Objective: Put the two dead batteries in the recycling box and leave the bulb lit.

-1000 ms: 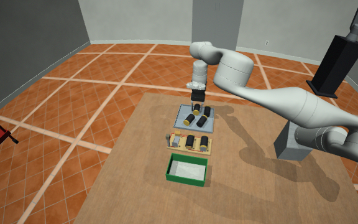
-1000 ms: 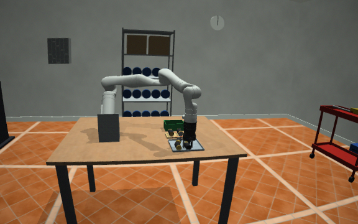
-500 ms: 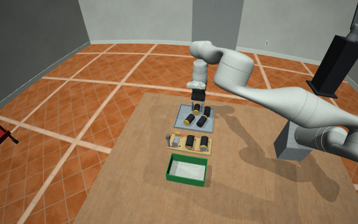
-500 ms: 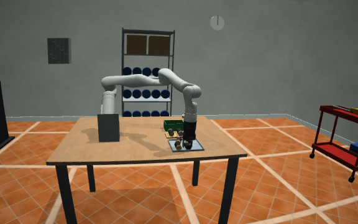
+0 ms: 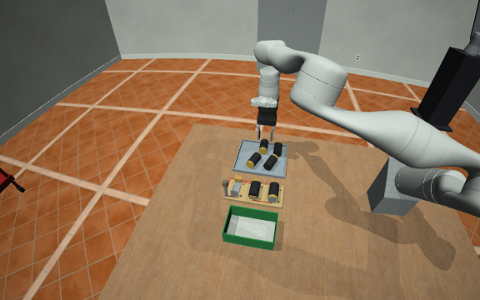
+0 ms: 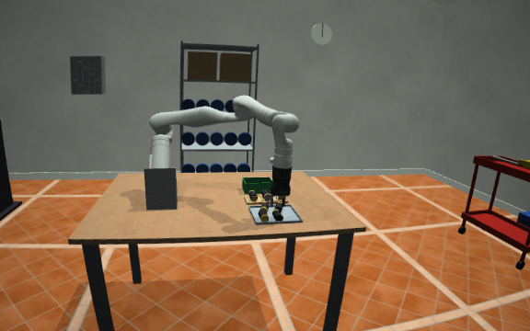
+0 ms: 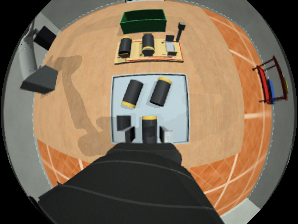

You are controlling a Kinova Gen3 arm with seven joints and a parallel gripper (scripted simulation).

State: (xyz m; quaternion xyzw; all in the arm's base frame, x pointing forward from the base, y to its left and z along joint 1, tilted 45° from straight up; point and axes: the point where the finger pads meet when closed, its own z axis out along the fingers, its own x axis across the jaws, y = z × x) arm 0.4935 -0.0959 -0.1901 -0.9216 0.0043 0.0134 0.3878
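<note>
My gripper is open, pointing down over the tray. Its fingers stand either side of a black battery with a yellow end, in the wrist view; I cannot tell how far above it they are. A second battery lies beside it, and two more batteries, one and another, lie towards the holder board. Two batteries are on the board. The green recycling box stands upright, empty.
The board carries a grey block and an upright lever at one end. I cannot make out whether the bulb is lit. The grey arm base block stands well to one side on the table.
</note>
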